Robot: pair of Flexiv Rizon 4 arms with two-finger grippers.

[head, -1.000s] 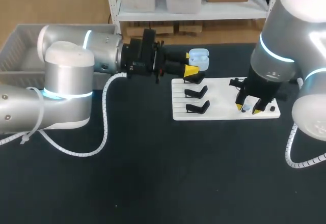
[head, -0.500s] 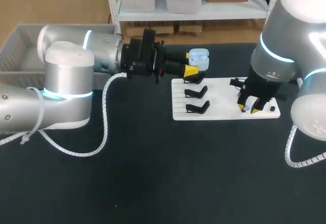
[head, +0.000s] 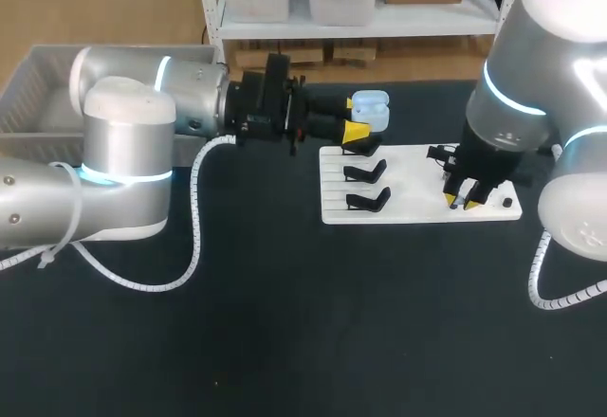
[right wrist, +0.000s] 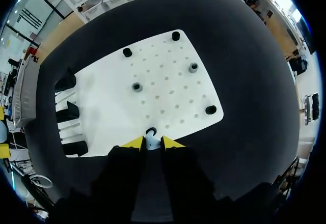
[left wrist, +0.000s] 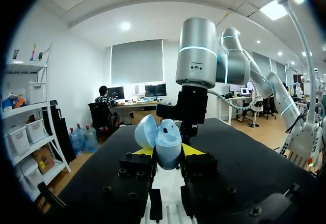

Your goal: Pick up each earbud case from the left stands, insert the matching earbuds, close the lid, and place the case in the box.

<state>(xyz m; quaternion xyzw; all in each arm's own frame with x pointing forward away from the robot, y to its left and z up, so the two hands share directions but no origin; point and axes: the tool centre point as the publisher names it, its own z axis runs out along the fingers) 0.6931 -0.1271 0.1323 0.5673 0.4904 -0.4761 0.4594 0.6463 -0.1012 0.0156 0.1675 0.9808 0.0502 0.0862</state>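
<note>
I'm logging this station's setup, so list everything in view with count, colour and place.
earbud case: one, light blue, lid open, in left gripper
earbuds: two, pale, one between right gripper fingers, one in the open case
stands: three, black, empty, board's left side
board: one, white, table's middle right
box: one, grey, far left
table: one, black
left gripper: shut on the case, by the far stand
right gripper: shut on one earbud, board's right part

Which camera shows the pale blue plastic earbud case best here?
The left wrist view: the pale blue plastic earbud case sits close up, lid open, in the left gripper. The head view shows it small; the right wrist view hardly shows it, if at all.
</note>
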